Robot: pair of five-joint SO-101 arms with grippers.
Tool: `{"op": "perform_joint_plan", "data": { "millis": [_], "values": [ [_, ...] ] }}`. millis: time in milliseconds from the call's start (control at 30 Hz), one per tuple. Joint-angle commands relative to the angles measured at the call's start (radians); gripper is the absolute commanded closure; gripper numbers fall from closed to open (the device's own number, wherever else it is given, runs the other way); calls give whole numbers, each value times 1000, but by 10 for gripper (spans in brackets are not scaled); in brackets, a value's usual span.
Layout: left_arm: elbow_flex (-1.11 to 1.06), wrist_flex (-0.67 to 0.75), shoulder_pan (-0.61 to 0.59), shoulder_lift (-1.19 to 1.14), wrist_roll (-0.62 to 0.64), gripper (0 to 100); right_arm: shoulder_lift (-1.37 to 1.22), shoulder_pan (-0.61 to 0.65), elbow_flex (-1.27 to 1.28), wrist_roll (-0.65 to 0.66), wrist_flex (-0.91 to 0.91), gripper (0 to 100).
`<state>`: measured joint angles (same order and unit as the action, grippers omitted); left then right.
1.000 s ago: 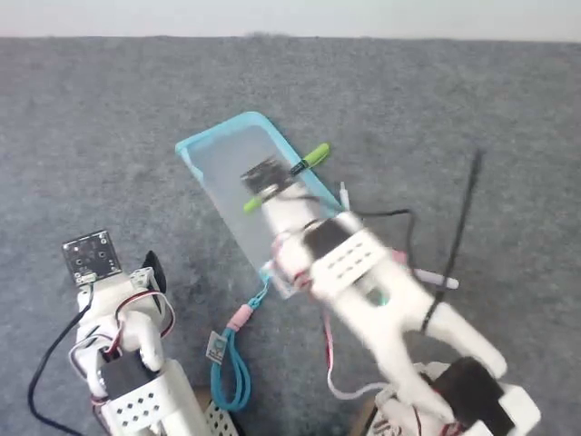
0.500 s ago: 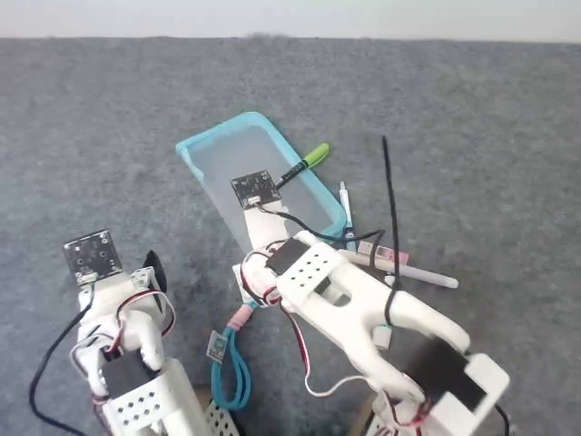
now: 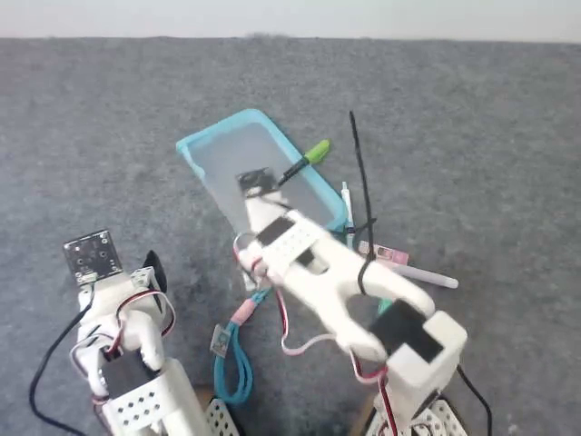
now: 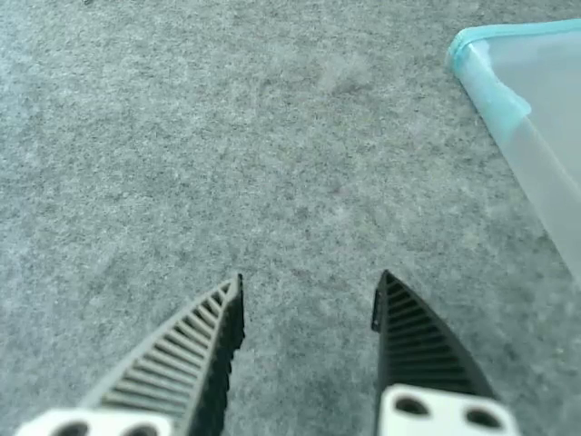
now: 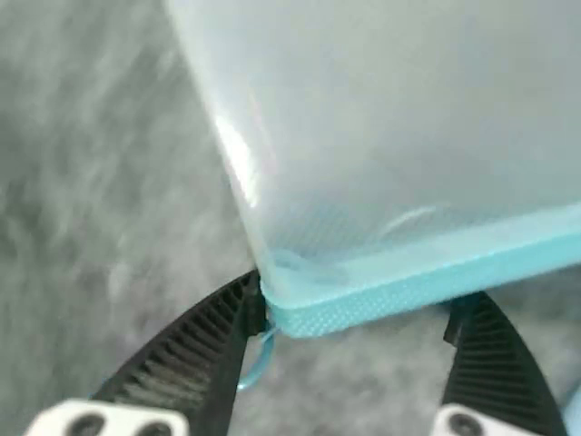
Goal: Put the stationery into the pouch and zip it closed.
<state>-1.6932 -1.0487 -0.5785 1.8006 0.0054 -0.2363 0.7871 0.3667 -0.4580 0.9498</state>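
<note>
Grey fuzzy cloth (image 3: pixel 472 109) covers the table. Closest to us in the high view, the left arm (image 3: pixel 127 350) sits by the near edge. Its wrist view shows us the left gripper (image 4: pixel 310 283) partly open above bare cloth, holding nothing. A corner of the pouch (image 4: pixel 522 100) lies off to one side of it.

Next we see a blue strap (image 3: pixel 231 368) on the cloth, running up to the near end of the pouch (image 3: pixel 238 159). The right arm (image 3: pixel 336 282) stretches over that end, and from up high its body covers its own tool. The right wrist view helps us here. The right gripper (image 5: pixel 359 304) is spread apart around the pouch's (image 5: pixel 381 136) blue end, with one finger (image 5: pixel 213 341) touching the corner and the other just beside the edge. It is not squeezing. A small blue loop (image 5: pixel 259 359) hangs there. It may be the zip pull, but it is too blurry for us to be sure.

Farther off, two pale pens lie on the cloth beside the pouch. A green marker (image 3: pixel 311 156) lies across its far rim.
</note>
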Motion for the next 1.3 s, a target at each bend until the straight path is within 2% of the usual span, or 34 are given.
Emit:
{"op": "perform_joint_plan", "data": {
  "millis": [0, 200, 467, 600, 800, 933, 1267],
  "values": [
    [7, -3, -3, 17, 11, 774, -10, -117, -98, -8, 13, 679],
    [7, -3, -3, 17, 11, 774, -16, -268, -189, 46, 36, 722],
    [7, -3, -3, 17, 11, 774, -8, -409, -279, 63, 54, 721],
    [7, -3, -3, 17, 11, 774, 28, -331, -292, 32, 186, 720],
    [7, -3, -3, 17, 11, 774, 53, -142, -285, -164, 331, 720],
    [7, -3, -3, 17, 11, 774, -13, -136, -292, -213, 272, 722],
    [7, -3, -3, 17, 11, 774, -81, -182, -290, -213, 139, 723]
  ]
}}
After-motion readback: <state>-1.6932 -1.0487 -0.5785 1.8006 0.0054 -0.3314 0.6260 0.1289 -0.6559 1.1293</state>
